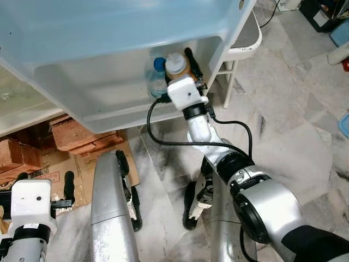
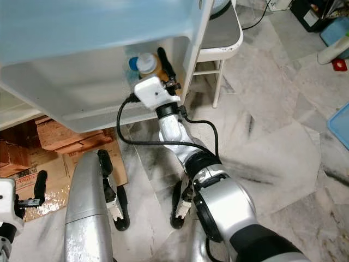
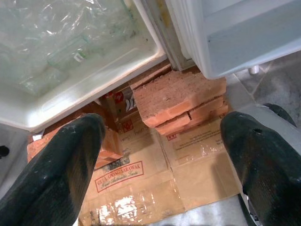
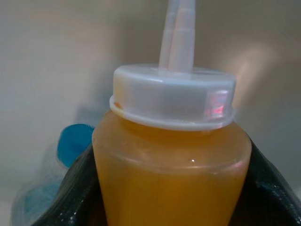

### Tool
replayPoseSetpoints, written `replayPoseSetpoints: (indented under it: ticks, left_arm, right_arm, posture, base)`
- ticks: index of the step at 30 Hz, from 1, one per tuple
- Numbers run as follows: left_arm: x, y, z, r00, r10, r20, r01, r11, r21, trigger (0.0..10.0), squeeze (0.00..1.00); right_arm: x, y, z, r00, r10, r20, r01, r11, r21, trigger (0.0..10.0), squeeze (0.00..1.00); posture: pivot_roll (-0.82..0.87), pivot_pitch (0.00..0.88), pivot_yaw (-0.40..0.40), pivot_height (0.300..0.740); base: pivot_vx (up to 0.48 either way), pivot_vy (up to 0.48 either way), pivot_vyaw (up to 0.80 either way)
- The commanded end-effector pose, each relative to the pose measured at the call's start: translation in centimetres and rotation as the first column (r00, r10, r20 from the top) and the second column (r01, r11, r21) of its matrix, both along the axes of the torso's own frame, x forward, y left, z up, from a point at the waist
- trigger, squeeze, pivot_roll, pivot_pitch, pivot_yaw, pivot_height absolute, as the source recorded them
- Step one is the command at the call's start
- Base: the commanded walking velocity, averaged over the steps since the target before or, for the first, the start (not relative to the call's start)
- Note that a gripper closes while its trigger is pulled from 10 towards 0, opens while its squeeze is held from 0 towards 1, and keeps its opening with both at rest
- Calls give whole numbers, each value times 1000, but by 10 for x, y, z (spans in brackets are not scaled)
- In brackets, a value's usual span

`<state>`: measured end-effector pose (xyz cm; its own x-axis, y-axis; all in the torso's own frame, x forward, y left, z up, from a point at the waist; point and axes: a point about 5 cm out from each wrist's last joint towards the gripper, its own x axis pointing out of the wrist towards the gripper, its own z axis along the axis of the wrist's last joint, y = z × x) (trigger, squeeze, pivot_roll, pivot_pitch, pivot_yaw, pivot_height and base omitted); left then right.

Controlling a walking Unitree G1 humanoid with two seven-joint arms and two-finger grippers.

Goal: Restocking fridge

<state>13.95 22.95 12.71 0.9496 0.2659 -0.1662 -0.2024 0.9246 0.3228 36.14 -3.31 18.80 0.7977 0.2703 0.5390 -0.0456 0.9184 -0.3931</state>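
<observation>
Bottle (image 4: 169,155): orange-filled, white cap and spout, upright between the right tool's black fingers; seen at upper centre of the left eye view, inside the lower shelf of the open fridge door.
Right tool (image 1: 185,68): clamped on the bottle's body, one finger (image 4: 270,188) dark on either side of it in the right wrist view; wrist reaching up into the door shelf (image 1: 109,117).
Neighbour: blue-capped bottle (image 1: 158,73) just beside the held one, toward the frame's left, touching or nearly so; cannot tell which.
Risk, neighbour: likely nudged or toppled if set down too close, or if the fingers spread wide on release.
Risk, seating: base hidden behind the shelf wall, so cannot tell whether resting; letting go early could drop or tip it.
Risk, withdrawal: black cable (image 1: 163,139) loops below the wrist near the shelf edge; could snag on pulling back.
Risk, door: pushing on the shelf could swing the door.
Left tool (image 3: 155,155): spread apart, holding nothing, hanging idle at lower left over cardboard (image 3: 141,183) and bricks (image 3: 183,101).
Legs: close to the door's lower edge; little room to step.
</observation>
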Motion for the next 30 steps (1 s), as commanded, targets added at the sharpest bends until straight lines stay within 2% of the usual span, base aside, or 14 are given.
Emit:
replayPoseSetpoints:
  ticks: [1, 4, 9, 11, 12, 17, 24, 26, 29, 30]
  left_arm:
    - [-7, 1, 0, 1000, 11, -25, -11, 1000, 19, 10000, 0]
    - [-9, 1, 3, 1000, 7, -21, -6, 999, 36, 10000, 0]
    - [-18, 3, 7, 1000, 17, -25, -16, 999, 40, 10000, 0]
    - [-18, 3, 7, 1000, 18, -25, -17, 999, 41, 10000, 0]
    - [-19, 4, 8, 999, 19, -27, -18, 999, 43, 10000, 0]
    - [-22, 4, 8, 999, 21, -37, -20, 999, 44, 10000, 0]
    - [-24, 4, 9, 999, 21, -43, -19, 999, 42, 10000, 0]
    - [-25, 4, 8, 999, 20, -47, -19, 999, 38, 10000, 0]
    - [-24, 4, 8, 999, 18, -49, -16, 999, 37, 10000, 0]
    - [-23, 4, 7, 999, 13, -51, -12, 999, 35, 10000, 0]
  right_arm:
    - [-4, -13, -44, 979, -68, -192, 59, 997, -50, 10000, 0]
    - [-3, -11, -38, 985, -68, -156, 58, 996, -68, 10000, 0]
    - [-5, 11, -10, 999, 23, 33, -18, 988, -151, 10000, 0]
    - [-6, 14, -8, 998, 36, 47, -28, 987, -155, 10000, 0]
    - [-10, 25, 1, 989, 97, 108, -75, 979, -188, 10000, 0]
    - [-22, 46, 11, 952, 226, 207, -173, 953, -247, 10000, 0]
    - [-29, 53, 2, 944, 276, 183, -221, 937, -272, 10000, 0]
    - [-27, 47, -14, 972, 219, 80, -196, 953, -231, 10000, 0]
    - [-25, 43, -22, 982, 188, 31, -176, 960, -219, 10000, 0]
    - [-23, 35, -34, 990, 138, -41, -143, 968, -204, 10000, 0]
  posture:
    - [346, 490, -35, 511]
    - [361, 495, -33, 511]
    - [389, 510, -29, 511]
    - [389, 511, -29, 511]
    - [391, 514, -28, 511]
    - [394, 525, -29, 511]
    - [400, 526, -30, 511]
    - [398, 528, -31, 511]
    - [397, 526, -29, 511]
    - [398, 524, -28, 511]
  base:
    - [0, 0, 0]
    - [0, 0, 0]
    - [0, 0, 0]
    - [0, 0, 0]
    - [0, 0, 0]
    - [0, 0, 0]
    - [0, 0, 0]
    - [0, 0, 0]
    - [0, 0, 0]
    - [0, 0, 0]
